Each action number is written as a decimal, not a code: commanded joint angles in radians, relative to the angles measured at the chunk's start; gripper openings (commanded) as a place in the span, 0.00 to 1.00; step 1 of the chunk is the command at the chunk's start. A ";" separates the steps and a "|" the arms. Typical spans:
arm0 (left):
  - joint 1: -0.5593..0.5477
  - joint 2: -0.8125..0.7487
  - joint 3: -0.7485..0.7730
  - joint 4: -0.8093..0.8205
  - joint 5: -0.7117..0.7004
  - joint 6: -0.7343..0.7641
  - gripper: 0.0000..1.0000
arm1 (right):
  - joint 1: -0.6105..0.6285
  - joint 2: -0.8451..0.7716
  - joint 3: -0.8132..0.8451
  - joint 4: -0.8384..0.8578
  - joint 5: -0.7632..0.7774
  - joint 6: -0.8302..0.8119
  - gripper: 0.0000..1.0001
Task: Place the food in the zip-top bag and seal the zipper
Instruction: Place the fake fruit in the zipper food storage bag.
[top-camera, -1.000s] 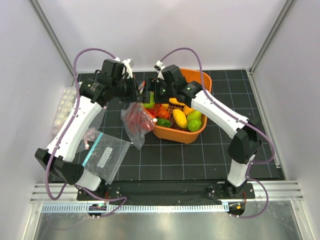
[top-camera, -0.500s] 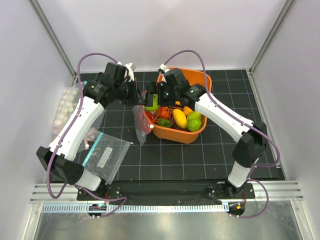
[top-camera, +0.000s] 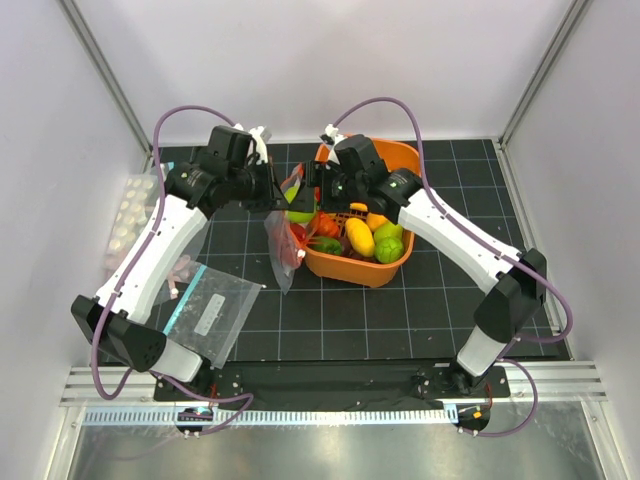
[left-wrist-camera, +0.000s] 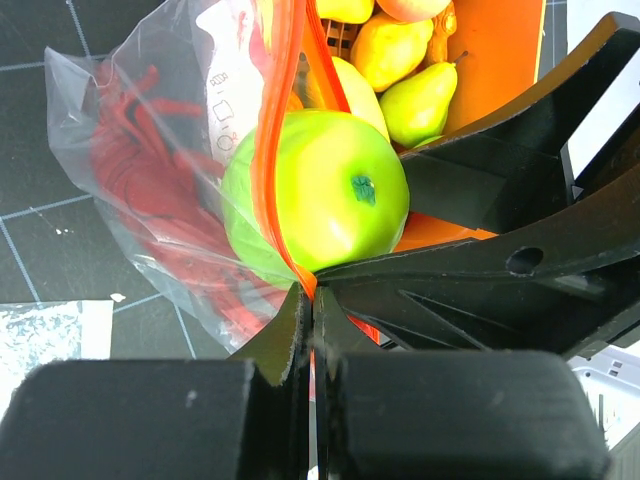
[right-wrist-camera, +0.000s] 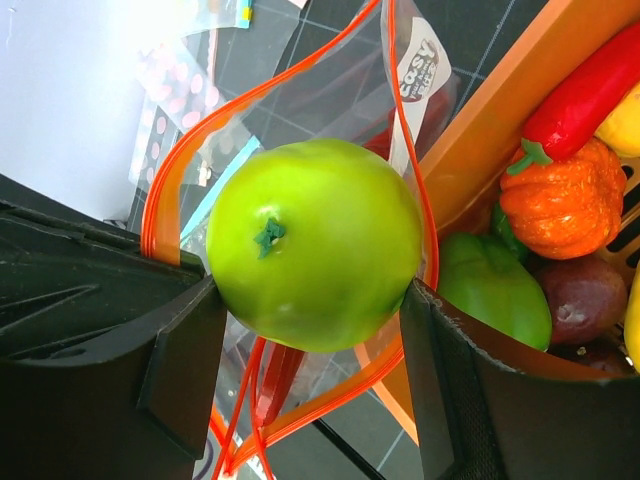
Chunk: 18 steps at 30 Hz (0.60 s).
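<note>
Fruit (right-wrist-camera: 315, 255) is clamped in my right gripper (right-wrist-camera: 318, 335) at the mouth of the zip-top bag (left-wrist-camera: 150, 215), just left of the basket (right-wrist-camera: 510, 100); lobster (left-wrist-camera: 130, 170) already inside (left gripper (left-wrist-camera: 312, 300) pinches the zipper (left-wrist-camera: 275, 150)). I'd push it below the strip before releasing.

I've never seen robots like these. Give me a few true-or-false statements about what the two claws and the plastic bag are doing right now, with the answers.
1. The right gripper holds the green fruit. True.
2. The zip-top bag is sealed. False: its zipper gapes open by the fruit.
3. The red lobster lies inside the bag. True.
4. The left gripper is open and empty. False: it pinches the zipper's edge.
5. The orange basket is empty. False: it holds toy produce.
</note>
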 joint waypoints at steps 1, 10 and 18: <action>-0.001 -0.042 0.010 0.060 0.025 0.022 0.00 | 0.007 -0.014 0.019 0.061 -0.027 0.006 0.26; -0.001 -0.043 0.042 0.037 0.025 0.037 0.00 | 0.008 0.058 0.041 0.095 -0.064 0.009 0.56; -0.001 -0.043 0.062 0.014 0.022 0.039 0.00 | 0.008 0.054 0.030 0.084 -0.035 0.002 0.78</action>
